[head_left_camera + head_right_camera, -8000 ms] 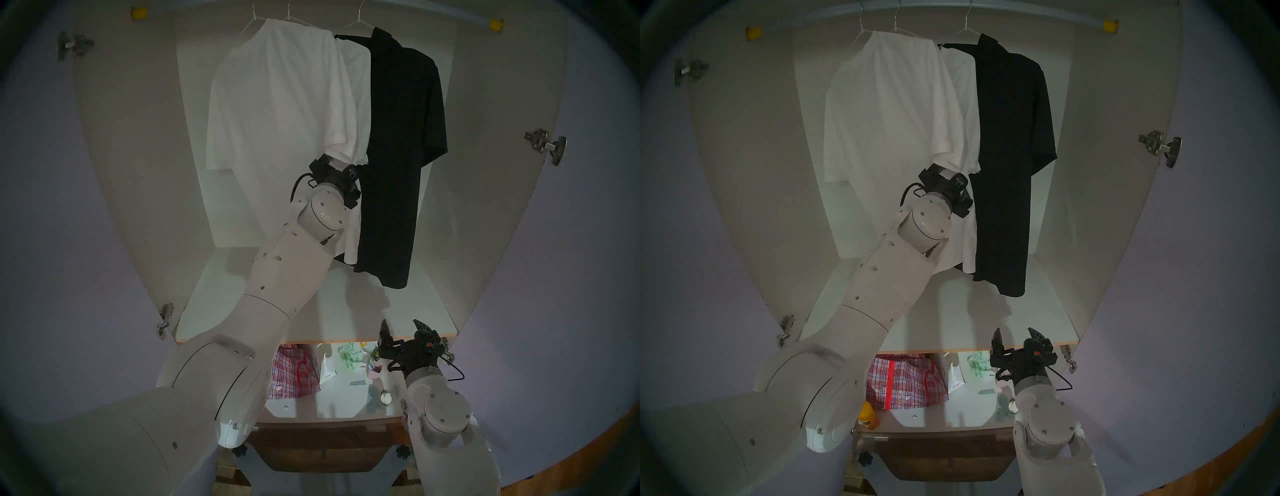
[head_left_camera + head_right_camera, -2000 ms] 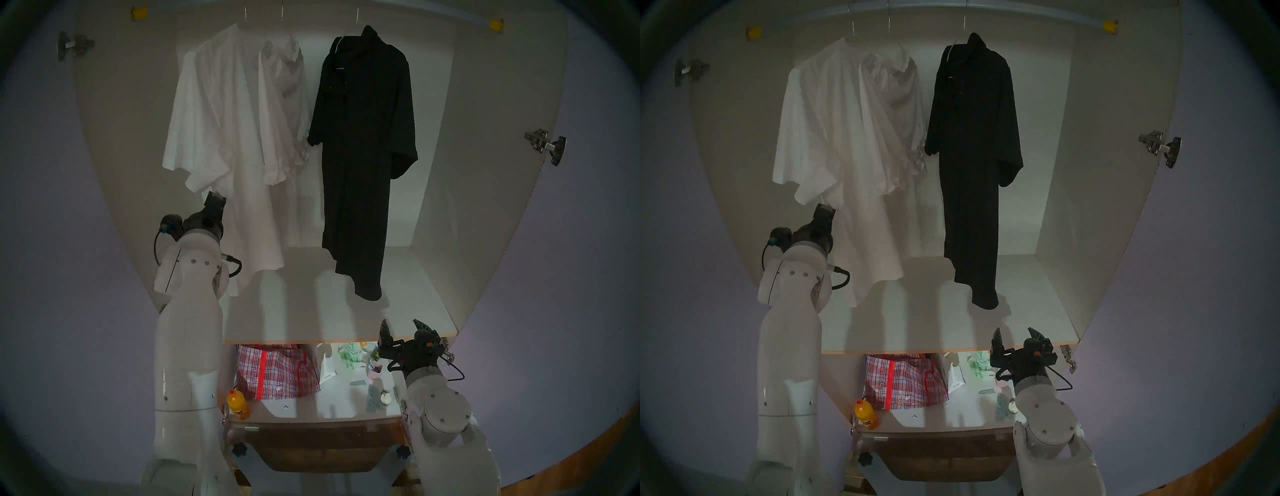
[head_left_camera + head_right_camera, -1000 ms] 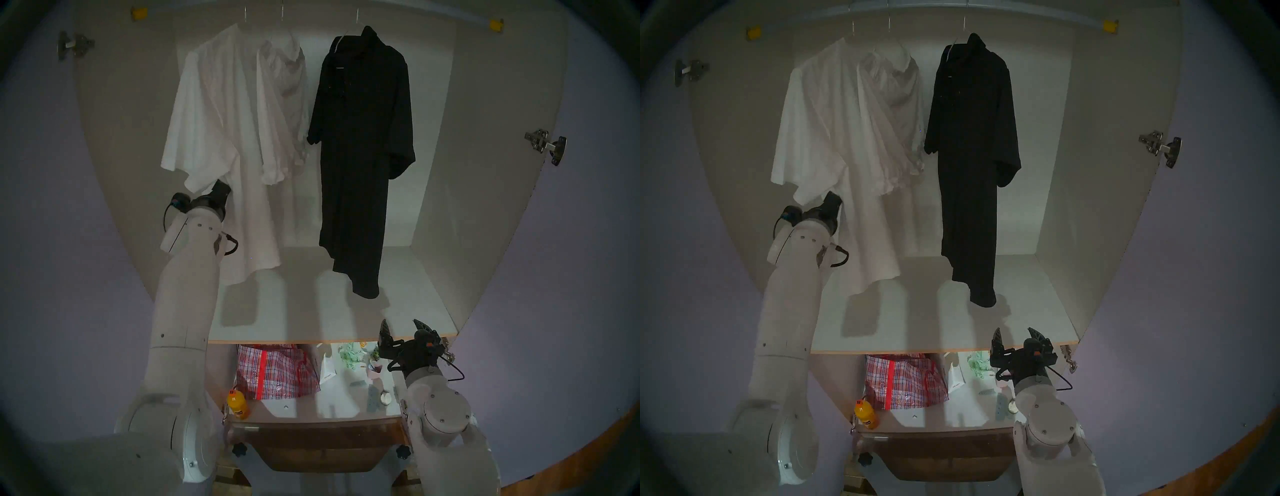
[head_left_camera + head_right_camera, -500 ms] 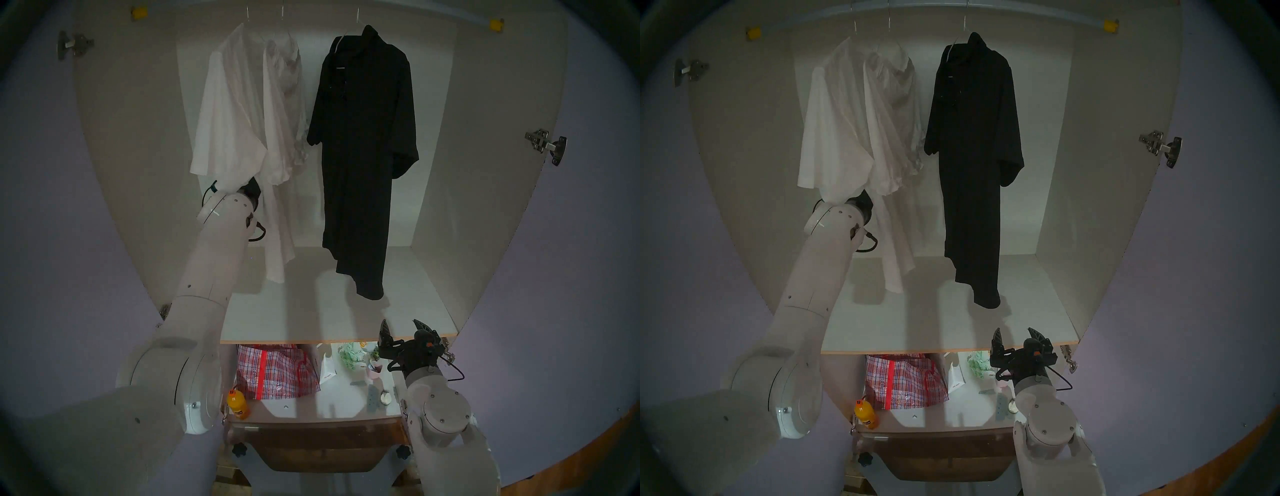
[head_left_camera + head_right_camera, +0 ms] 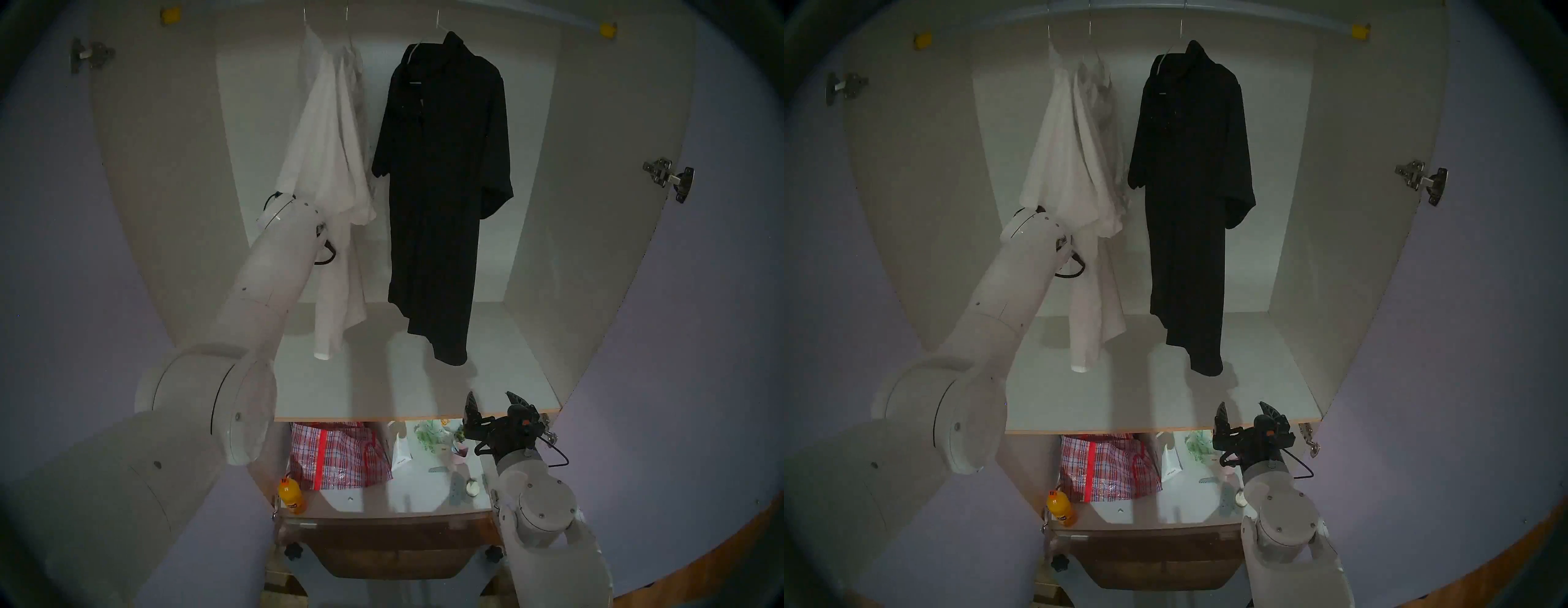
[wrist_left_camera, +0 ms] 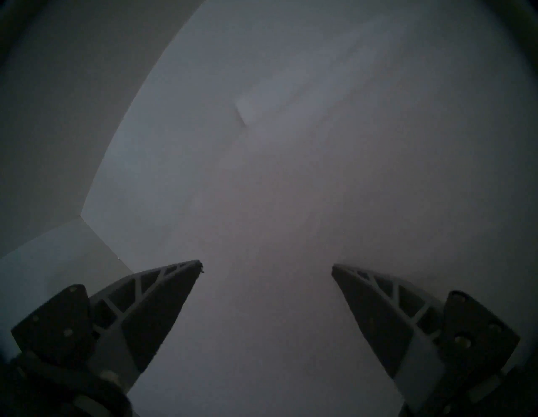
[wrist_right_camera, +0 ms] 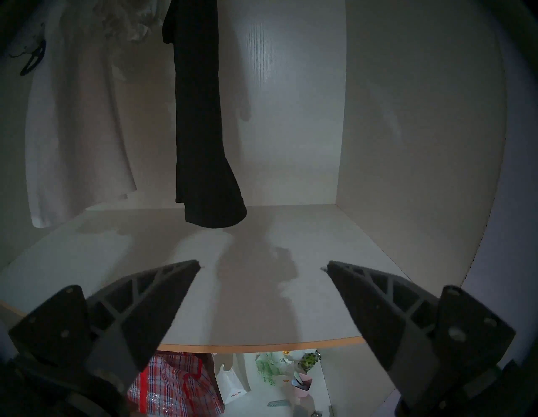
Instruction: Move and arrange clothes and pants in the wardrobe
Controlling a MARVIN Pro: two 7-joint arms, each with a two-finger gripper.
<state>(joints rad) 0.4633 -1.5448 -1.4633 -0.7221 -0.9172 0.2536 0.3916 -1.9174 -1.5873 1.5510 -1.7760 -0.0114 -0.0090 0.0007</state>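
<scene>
White shirt (image 5: 326,140) fills the wide-spread, empty left hand (image 6: 266,266).

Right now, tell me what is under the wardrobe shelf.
Under the shelf: a plaid bag, an orange bottle, a white paper bag, a pink cup. The shelf hides whatever lies further back.

A lower white shelf surface (image 5: 377,501) inside the wardrobe carries a red plaid woven bag (image 5: 339,456) toward its back left, an orange bottle (image 5: 292,496) at its front left corner, a white paper bag (image 5: 401,452) near the middle, and small cluttered items toward the right edge.
</scene>
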